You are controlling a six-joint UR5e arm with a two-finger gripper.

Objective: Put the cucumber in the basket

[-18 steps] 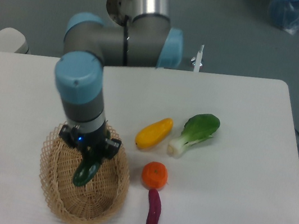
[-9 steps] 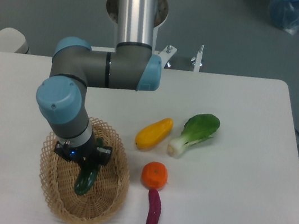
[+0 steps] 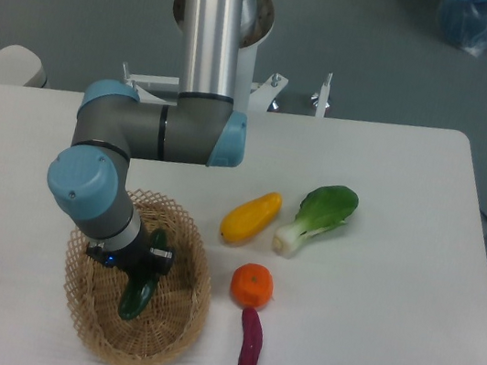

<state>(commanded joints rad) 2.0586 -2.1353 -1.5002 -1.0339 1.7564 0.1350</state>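
Observation:
The dark green cucumber (image 3: 137, 295) hangs inside the oval wicker basket (image 3: 167, 328) at the front left of the table, its lower end near the basket floor. My gripper (image 3: 139, 270) reaches down into the basket and is shut on the cucumber's middle. The gripper hides the middle of the cucumber. I cannot tell whether the cucumber touches the basket floor.
To the right of the basket lie an orange (image 3: 252, 285), a purple sweet potato (image 3: 250, 339), a yellow vegetable (image 3: 251, 216) and a leafy bok choy (image 3: 317, 215). The arm's column (image 3: 210, 29) stands behind the basket.
The gripper has lowered the cucumber deeper into the basket and shifted slightly left. The arm's elbow has swung left and down.

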